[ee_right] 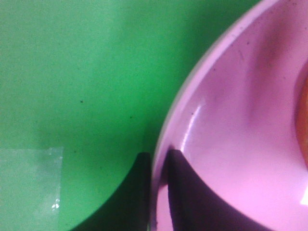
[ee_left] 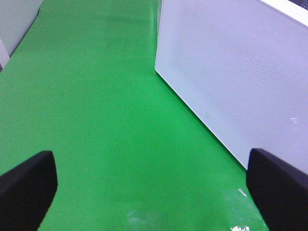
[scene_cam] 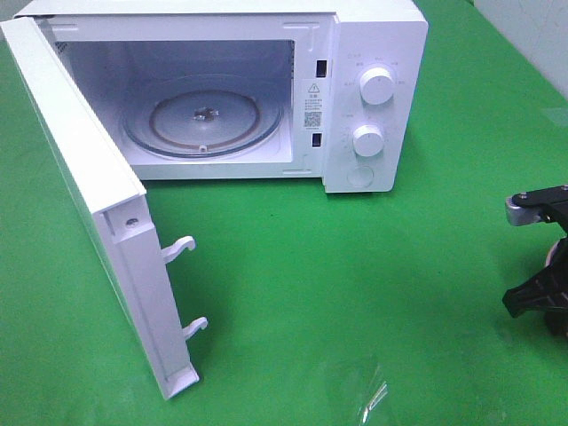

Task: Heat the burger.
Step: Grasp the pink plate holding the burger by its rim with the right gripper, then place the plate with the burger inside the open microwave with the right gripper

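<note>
1. Burger (ee_right: pixel 304 126), count one. Only an orange-brown sliver shows, at the edge of the right wrist view. It sits on the pink plate (ee_right: pixel 240 120), further in than the gripped rim and apart from the fingertips. In the high view this spot is forward and to the right of the microwave (scene_cam: pixel 373 53), outside it.
2. Right gripper (ee_right: pixel 158 160), count one. It is clamped on the plate rim, one dark finger (ee_right: pixel 185 192) inside the plate and the other outside.
3. Left gripper (ee_left: pixel 150 159), count one. The fingers stand wide apart and hold nothing. It is just beside the outer face of the microwave's door (scene_cam: pixel 80 204), not touching it.
4. Microwave, count one, white. The door is swung fully open.
5. Glass turntable (scene_cam: pixel 204 120), count one, inside the microwave cavity.
6. Knobs, count two, on the microwave's front panel: upper (scene_cam: pixel 379 87) and lower (scene_cam: pixel 367 139). The markings around them are too small to read.
7. Latch hooks, count two, on the door's edge: (scene_cam: pixel 180 248) and (scene_cam: pixel 195 327).
8. Label (scene_cam: pixel 314 105), count one, on the frame beside the cavity. It carries a warning triangle and a square code. The print is too small to read.
9. Green table cover (scene_cam: pixel 355 284), count one, under the microwave.
10. Clear tape patch (scene_cam: pixel 377 395), count one, in front of the microwave.
</note>
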Robot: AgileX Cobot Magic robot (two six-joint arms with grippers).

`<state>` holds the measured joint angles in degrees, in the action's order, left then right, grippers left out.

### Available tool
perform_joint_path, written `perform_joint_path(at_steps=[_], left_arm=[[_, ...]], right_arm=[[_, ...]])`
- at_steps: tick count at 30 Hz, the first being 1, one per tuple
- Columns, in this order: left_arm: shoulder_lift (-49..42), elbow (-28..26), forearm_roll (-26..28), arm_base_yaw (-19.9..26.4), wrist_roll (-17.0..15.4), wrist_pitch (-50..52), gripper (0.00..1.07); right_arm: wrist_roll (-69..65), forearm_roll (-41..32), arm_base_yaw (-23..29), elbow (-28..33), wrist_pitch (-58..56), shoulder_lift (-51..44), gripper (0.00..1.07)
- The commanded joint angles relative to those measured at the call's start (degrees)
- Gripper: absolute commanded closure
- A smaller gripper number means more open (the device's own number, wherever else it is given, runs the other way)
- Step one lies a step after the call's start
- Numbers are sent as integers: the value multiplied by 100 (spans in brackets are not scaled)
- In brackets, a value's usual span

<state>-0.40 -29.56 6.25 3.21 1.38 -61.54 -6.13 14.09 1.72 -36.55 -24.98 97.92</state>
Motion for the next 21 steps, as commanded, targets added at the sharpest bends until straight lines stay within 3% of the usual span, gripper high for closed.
perform_joint_path(at_steps=[1,10,21], left_arm=[[-6,6,34,0,-6,23,6],[-6,6,34,0,-6,23,6],[-6,6,34,0,-6,23,6]], right_arm=[[-544,298,-23,69,-292,80,107],[-997,561,-17,69,-533,80,107],[-1467,900,550,63,-940,63,107]])
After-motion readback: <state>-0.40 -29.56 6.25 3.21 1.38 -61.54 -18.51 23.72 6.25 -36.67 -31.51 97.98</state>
